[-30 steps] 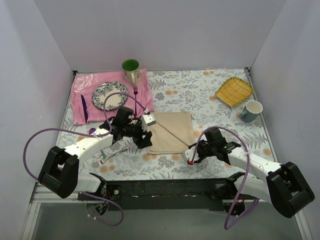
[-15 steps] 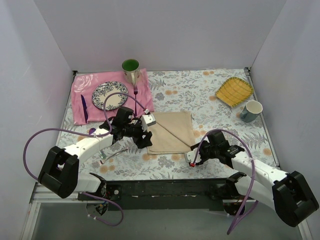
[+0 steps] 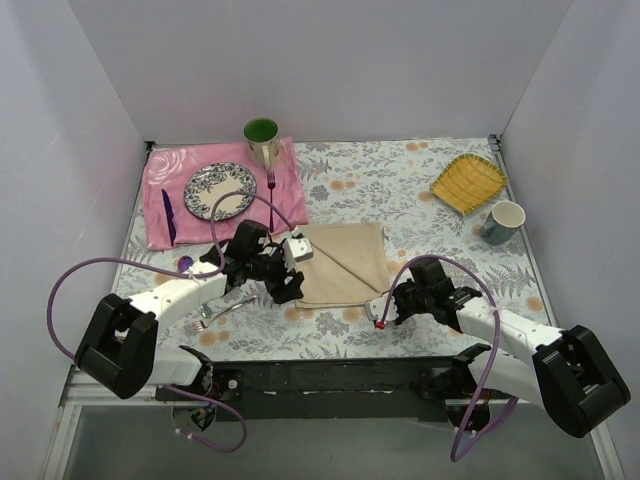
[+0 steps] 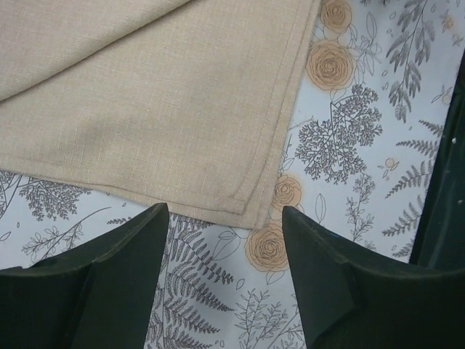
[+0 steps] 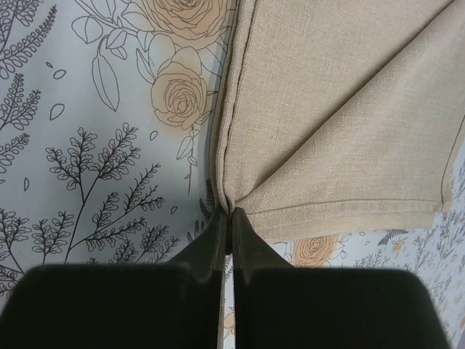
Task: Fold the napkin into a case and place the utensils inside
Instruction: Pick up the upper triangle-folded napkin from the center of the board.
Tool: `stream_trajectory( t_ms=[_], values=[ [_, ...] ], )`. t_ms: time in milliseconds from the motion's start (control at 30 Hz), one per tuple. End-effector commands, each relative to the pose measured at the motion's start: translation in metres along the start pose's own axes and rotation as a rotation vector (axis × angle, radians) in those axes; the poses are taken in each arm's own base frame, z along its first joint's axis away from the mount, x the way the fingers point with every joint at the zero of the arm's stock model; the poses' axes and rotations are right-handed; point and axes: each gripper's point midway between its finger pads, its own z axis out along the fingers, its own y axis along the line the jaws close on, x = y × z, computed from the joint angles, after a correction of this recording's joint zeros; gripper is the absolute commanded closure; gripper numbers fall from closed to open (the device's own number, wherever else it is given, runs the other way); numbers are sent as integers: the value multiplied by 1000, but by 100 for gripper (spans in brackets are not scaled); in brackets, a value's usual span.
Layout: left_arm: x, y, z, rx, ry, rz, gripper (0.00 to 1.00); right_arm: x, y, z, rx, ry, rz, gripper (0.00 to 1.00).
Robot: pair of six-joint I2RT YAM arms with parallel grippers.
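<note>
The beige napkin (image 3: pixel 342 262) lies folded on the floral tablecloth, with a diagonal fold line across it. My right gripper (image 3: pixel 384 305) is shut on its near right corner; in the right wrist view the fingertips (image 5: pixel 229 212) pinch the cloth (image 5: pixel 327 109) where its hems meet. My left gripper (image 3: pixel 288 290) is open and empty, its jaws straddling bare tablecloth just off the napkin's near left corner (image 4: pixel 254 211). A pale fork (image 3: pixel 222 308) lies left of the napkin by my left arm. A purple spoon bowl (image 3: pixel 185 263) shows beyond that arm, its handle hidden.
A pink mat (image 3: pixel 285 185) at the back left carries a patterned plate (image 3: pixel 220 190), a purple fork (image 3: pixel 271 185) and a dark purple utensil (image 3: pixel 168 215). A green mug (image 3: pixel 262 140) stands on its back right corner. A yellow dish (image 3: pixel 468 182) and a cup (image 3: pixel 503 222) sit at the right.
My right gripper has closed on the napkin's near right corner. My left gripper has moved a little toward the near edge.
</note>
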Motion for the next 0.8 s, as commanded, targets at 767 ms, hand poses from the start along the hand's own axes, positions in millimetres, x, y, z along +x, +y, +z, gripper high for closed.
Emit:
stream_trajectory(
  t_ms=[767],
  values=[
    [39, -34, 34, -79, -26, 649, 55, -36, -43, -29, 76, -77, 165, 99]
  ],
)
